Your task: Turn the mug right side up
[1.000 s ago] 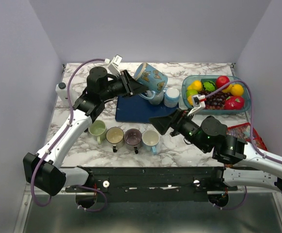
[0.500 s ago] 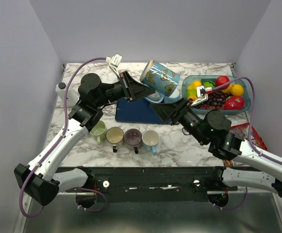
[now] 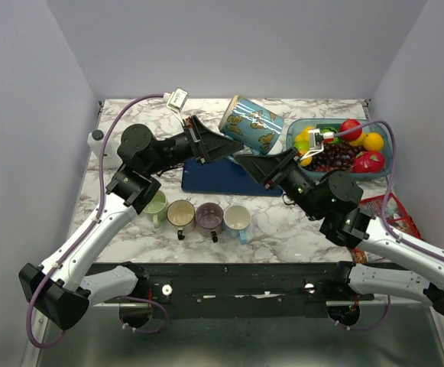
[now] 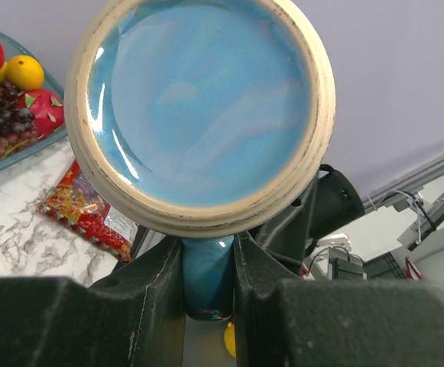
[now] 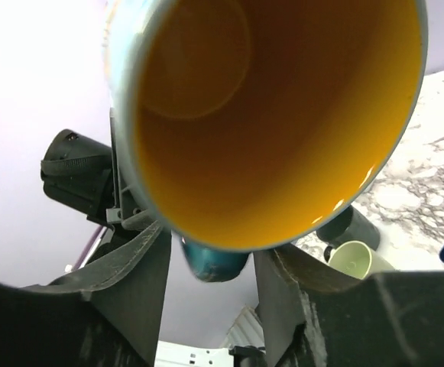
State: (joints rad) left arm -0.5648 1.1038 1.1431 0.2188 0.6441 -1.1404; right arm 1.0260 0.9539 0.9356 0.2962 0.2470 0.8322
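Note:
A blue mug (image 3: 254, 128) with butterfly prints hangs tilted in the air above the back of the table. My left gripper (image 3: 231, 145) is shut on its handle (image 4: 206, 275); the left wrist view faces the mug's glazed blue base (image 4: 206, 107). My right gripper (image 3: 254, 164) has come in from the mouth side. The right wrist view looks into the mug's yellow inside (image 5: 275, 115). There the handle (image 5: 212, 260) sits between the right fingers (image 5: 134, 283) with a gap on each side, so this gripper (image 5: 210, 279) is open and touches nothing.
A dark blue board (image 3: 210, 177) lies under the mug. A clear tray (image 3: 291, 144) of fruit stands at the back right, a red snack packet (image 3: 386, 210) in front of it. Several small upright cups (image 3: 197, 215) line the near middle.
The left arm has swung the mug up and to the right, tilting it. The right gripper has risen to the mug, and its jaws have narrowed around the handle.

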